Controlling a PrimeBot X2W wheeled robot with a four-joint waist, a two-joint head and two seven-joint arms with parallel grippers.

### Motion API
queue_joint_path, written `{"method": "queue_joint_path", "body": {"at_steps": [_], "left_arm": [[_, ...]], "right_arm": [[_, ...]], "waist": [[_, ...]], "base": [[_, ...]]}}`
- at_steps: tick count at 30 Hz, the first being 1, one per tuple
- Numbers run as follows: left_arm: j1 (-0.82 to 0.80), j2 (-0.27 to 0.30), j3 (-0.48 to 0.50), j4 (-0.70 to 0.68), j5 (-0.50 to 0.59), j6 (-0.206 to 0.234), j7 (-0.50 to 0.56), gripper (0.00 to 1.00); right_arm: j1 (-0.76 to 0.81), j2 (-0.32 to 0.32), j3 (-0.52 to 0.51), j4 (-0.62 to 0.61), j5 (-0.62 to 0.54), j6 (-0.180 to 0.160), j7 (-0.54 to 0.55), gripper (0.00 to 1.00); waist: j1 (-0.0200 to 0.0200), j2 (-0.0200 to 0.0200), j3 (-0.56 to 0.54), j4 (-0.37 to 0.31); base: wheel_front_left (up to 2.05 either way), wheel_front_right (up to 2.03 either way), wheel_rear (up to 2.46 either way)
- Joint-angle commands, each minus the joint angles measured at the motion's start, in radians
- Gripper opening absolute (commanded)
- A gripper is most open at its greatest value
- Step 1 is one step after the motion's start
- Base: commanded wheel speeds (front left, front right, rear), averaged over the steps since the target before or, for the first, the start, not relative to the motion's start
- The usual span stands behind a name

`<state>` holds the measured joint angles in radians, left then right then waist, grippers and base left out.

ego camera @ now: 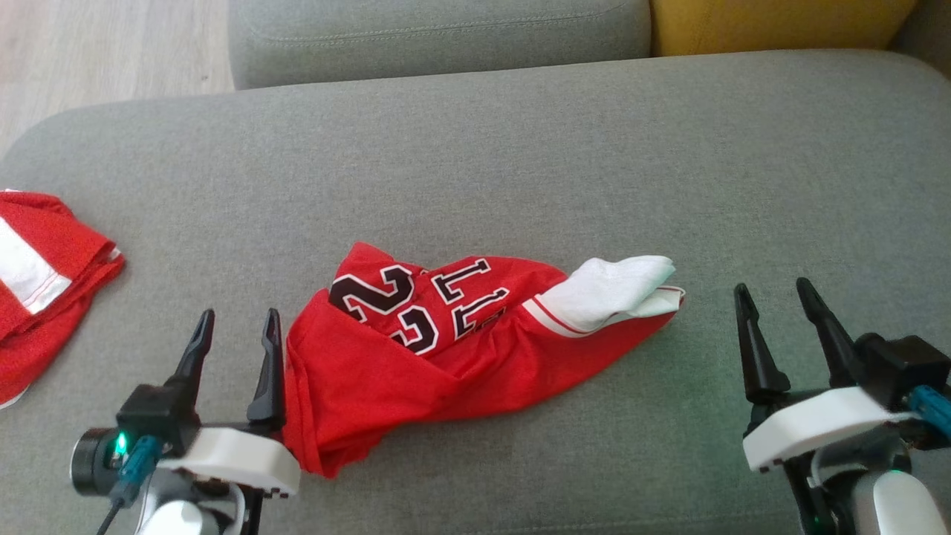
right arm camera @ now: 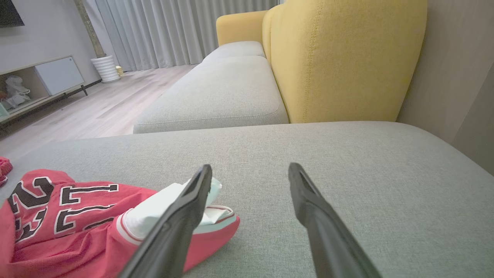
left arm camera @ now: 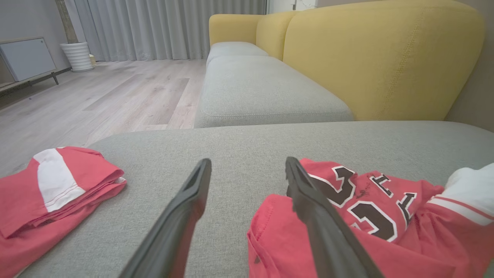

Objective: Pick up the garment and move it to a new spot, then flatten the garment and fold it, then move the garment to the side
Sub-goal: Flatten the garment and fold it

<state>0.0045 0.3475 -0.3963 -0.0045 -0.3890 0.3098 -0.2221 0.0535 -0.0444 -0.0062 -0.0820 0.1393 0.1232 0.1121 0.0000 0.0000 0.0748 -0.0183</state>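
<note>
Largest first: the grey seat cushion (ego camera: 520, 148) is my work surface, with bare fabric from 10 through 2 o'clock in the head view. The garment (ego camera: 446, 349), a red jersey with dark numerals, lies crumpled just below centre. Its bunched red end points to 7 o'clock and its white sleeve (ego camera: 617, 290) trails to 3 o'clock. A second red piece (ego camera: 44, 275), folded, sits at 9 o'clock, well apart. The left gripper (ego camera: 239, 316) is at 8 o'clock with its jaws spread wide and nothing between them. Its inner finger is just beside the bunched edge; I cannot tell if it touches. The right gripper (ego camera: 771, 286) is at 4 o'clock, also spread wide and empty, near the sleeve but clear of it. My judgement is that the garment is set down and flattening comes next. To do that well, I'd pinch a single layer at the 7 o'clock hem with the left and the sleeve end with the right. I'd then draw the two apart evenly, low over the cushion. The main risk is catching doubled folds, which would lock the creases in.
</note>
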Motion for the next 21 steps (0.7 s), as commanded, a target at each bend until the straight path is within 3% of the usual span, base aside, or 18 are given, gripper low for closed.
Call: {"method": "queue_joint_path", "body": {"at_steps": [1, 14, 17, 21], "left_arm": [[-0.038, 0.029, 0.040, -0.039, 0.001, 0.010, 0.001, 1.00], [-0.042, 0.028, 0.036, -0.028, -0.009, 0.009, 0.001, 1.00], [-0.059, 0.025, 0.025, -0.003, -0.025, -0.009, 0.022, 1.00], [-0.121, 0.021, 0.001, 0.081, -0.064, -0.068, 0.088, 1.00]], "right_arm": [[-0.026, -0.006, 0.024, -0.047, -0.002, 0.008, 0.005, 1.00], [-0.021, -0.006, 0.018, -0.050, 0.007, 0.008, 0.007, 1.00], [-0.023, -0.006, 0.014, -0.050, 0.010, 0.008, 0.005, 1.00], [-0.034, -0.006, 0.014, -0.052, 0.015, 0.008, 0.003, 1.00]], "waist": [[0.0000, 0.0000, 0.001, 0.001], [0.0000, 0.0000, 0.003, 0.001], [0.0000, 0.0000, 0.015, 0.004], [0.0000, 0.0000, 0.041, 0.009]], "base": [[0.00, 0.00, 0.00], [0.00, 0.00, 0.00], [0.00, 0.00, 0.00], [0.00, 0.00, 0.00]]}}
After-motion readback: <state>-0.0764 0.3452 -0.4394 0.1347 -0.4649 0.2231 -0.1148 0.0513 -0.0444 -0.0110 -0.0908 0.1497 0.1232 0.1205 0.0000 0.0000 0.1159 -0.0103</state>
